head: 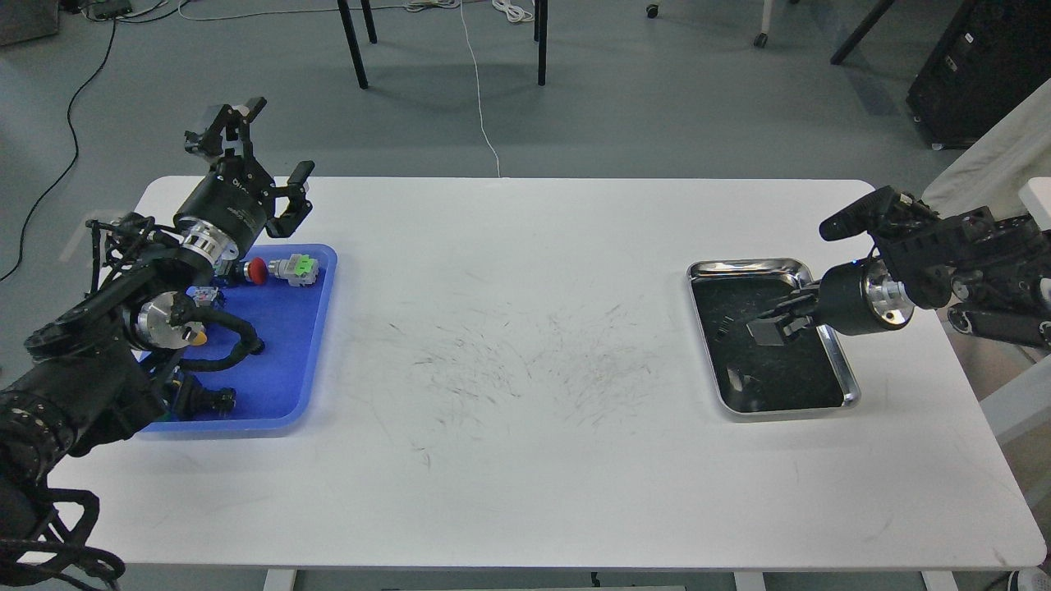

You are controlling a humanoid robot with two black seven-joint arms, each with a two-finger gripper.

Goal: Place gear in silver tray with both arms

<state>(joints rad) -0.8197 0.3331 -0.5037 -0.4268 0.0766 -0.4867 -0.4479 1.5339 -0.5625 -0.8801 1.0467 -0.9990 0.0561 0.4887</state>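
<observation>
The silver tray point(831, 349) lies at the right of the white table, with its dark scuffed floor showing. My right gripper point(770, 322) hovers over the tray's middle. Its two fingers stand a little apart and I see nothing between them. A small pale reflection shows on the tray floor. My left gripper point(283, 135) is raised above the far corner of the blue tray point(287, 361). Its fingers are spread wide and it is empty. I cannot pick out a gear anywhere.
The blue tray at the left holds a red push-button with a green block point(283, 268), black parts point(205, 400) and a yellow piece point(197, 335), partly hidden by my left arm. Chair legs point(355, 45) and a cable stand on the floor beyond the table.
</observation>
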